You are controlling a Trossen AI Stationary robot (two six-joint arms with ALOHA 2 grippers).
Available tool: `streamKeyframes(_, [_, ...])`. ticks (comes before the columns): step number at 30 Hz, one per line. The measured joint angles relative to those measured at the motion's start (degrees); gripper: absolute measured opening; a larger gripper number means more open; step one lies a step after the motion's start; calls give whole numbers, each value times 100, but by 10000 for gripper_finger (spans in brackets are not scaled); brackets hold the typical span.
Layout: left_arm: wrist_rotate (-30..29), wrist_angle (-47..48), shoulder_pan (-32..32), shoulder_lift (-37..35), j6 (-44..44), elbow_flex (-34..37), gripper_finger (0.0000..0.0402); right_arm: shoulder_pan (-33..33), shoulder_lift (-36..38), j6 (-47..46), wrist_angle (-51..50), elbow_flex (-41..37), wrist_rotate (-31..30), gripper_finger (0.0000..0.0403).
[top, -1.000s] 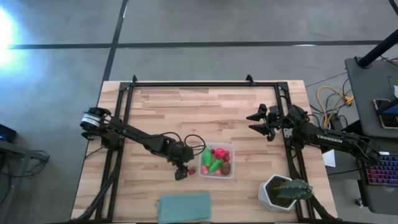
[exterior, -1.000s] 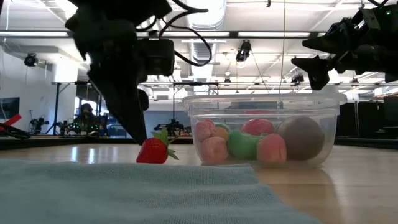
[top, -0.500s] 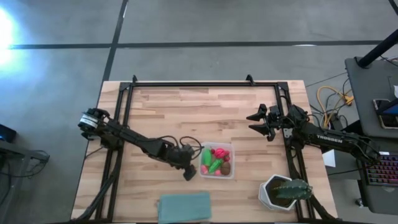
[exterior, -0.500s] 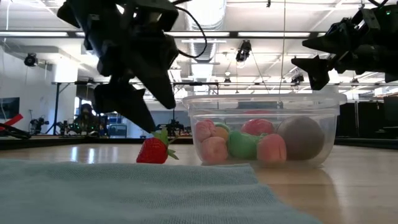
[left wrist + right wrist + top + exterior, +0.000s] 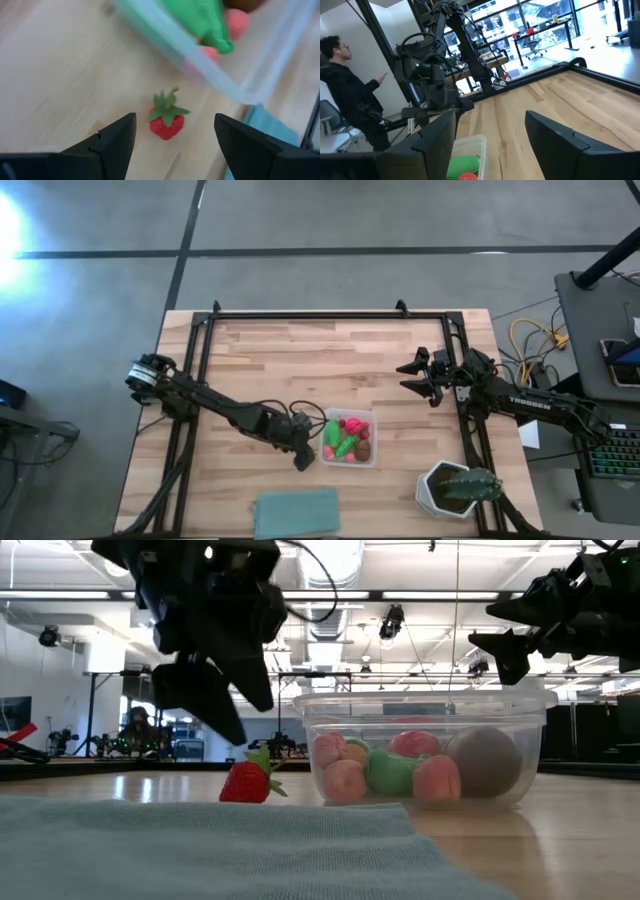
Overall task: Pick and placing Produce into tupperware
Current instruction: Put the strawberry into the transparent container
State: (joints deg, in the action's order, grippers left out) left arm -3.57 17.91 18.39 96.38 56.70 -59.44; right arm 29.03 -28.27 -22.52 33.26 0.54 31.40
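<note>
Low view: we see the left gripper (image 5: 235, 715) hanging just above a strawberry (image 5: 246, 781), fingers spread, gripping nothing. The strawberry lies on the table (image 5: 260, 360) just left of the tupperware (image 5: 425, 745), which holds the other produce (image 5: 395, 772). The right gripper (image 5: 418, 377) waits open, well apart on the right, above the table.

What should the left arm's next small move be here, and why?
Probably lower the left tool and close it on the strawberry: its fingers are open and apart from the berry, which lies on the table beside the tupperware, not in it.
</note>
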Motion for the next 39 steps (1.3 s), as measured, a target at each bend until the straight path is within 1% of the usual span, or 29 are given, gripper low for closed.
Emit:
streamKeyframes(2, [-2, 0, 11, 0, -321, -50, 254, 0, 0, 0, 0, 0, 0, 233])
streamKeyframes(9, [-111, 28, 15, 2, -469, 103, 254, 0, 0, 0, 0, 0, 0, 233])
streamKeyframes(12, [-129, -143, 48, 2, -608, 156, 254, 0, 0, 0, 0, 0, 0, 233])
streamKeyframes(15, [-149, -416, 126, 172, -719, 179, 254, 0, 0, 0, 0, 0, 0, 233])
streamKeyframes(20, [-145, -560, 269, 544, -794, 85, 254, -1, -1, 0, 0, 0, 0, 233])
streamKeyframes(23, [-178, -541, 282, 592, -790, 51, 254, -1, 0, 0, 0, 0, 0, 233])
streamKeyframes(29, [-639, -546, 289, 549, -1233, 59, 254, 0, -4, 0, 0, 0, 0, 233])
streamKeyframes(39, [-574, -568, 299, 856, -1269, 32, 249, 0, -4, 0, 0, 0, 0, 233])
